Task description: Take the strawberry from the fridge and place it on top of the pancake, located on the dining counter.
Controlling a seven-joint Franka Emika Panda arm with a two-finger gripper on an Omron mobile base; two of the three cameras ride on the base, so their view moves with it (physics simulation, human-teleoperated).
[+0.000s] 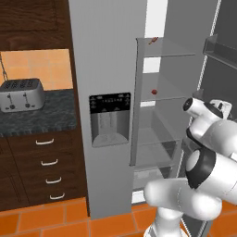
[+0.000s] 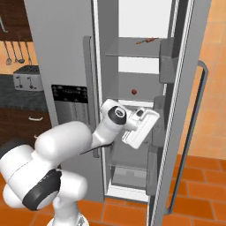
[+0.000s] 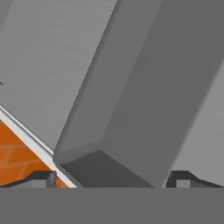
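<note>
The fridge (image 1: pixel 106 55) stands with its right door swung open, showing grey glass shelves. The strawberry (image 1: pixel 154 91) (image 2: pixel 134 92), small and red, lies on the middle shelf. My white hand (image 2: pixel 141 127) hovers in the doorway, below and slightly right of the strawberry, apart from it and turned toward the door side. In the hand view my gripper (image 3: pixel 113 180) is open with its fingertips (image 3: pixel 41 179) wide apart and nothing between them, close against a grey door bin (image 3: pixel 131 109). The pancake and the dining counter are out of view.
Another reddish item (image 2: pixel 145 41) lies on the top shelf. The open door (image 2: pixel 194 110) with its bins (image 2: pixel 165 66) stands close on the right. A toaster (image 1: pixel 21 95) sits on the black counter (image 1: pixel 37 118) to the left. The floor (image 1: pixel 55 220) is orange tile.
</note>
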